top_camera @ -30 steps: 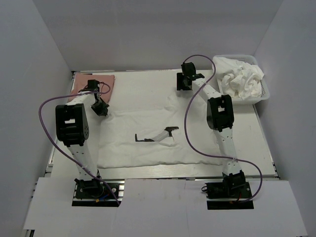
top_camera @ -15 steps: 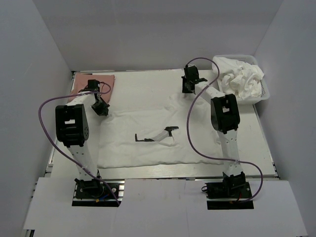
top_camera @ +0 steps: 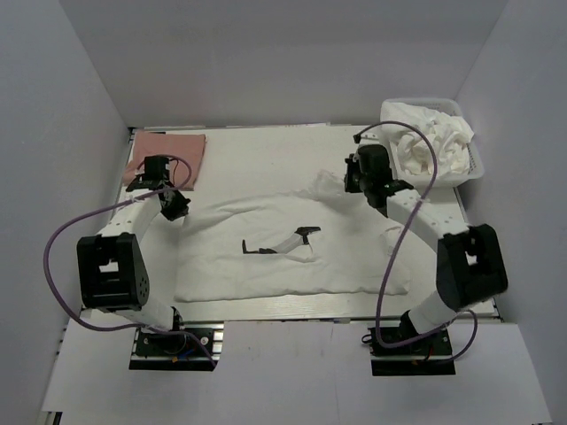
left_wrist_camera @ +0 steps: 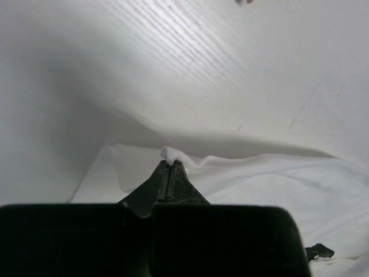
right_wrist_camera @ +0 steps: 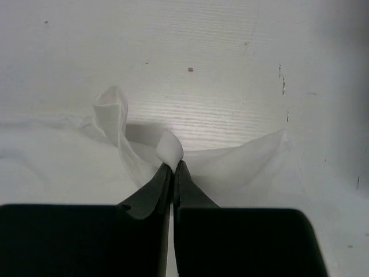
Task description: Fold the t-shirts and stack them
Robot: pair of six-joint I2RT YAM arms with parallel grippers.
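Right gripper (right_wrist_camera: pixel 173 165) clenched on fold of white t-shirt (top_camera: pixel 266 270) at fingertips. Left gripper (left_wrist_camera: pixel 169 165) clamped on same shirt's edge, also at tips.

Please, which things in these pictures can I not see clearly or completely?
- Top view: the white heap in the basket is crumpled, so its shirts cannot be counted.
- Top view: the black mark on the spread shirt is too small to identify.
- Wrist views: black housing hides the cloth nearest the left gripper and right gripper.
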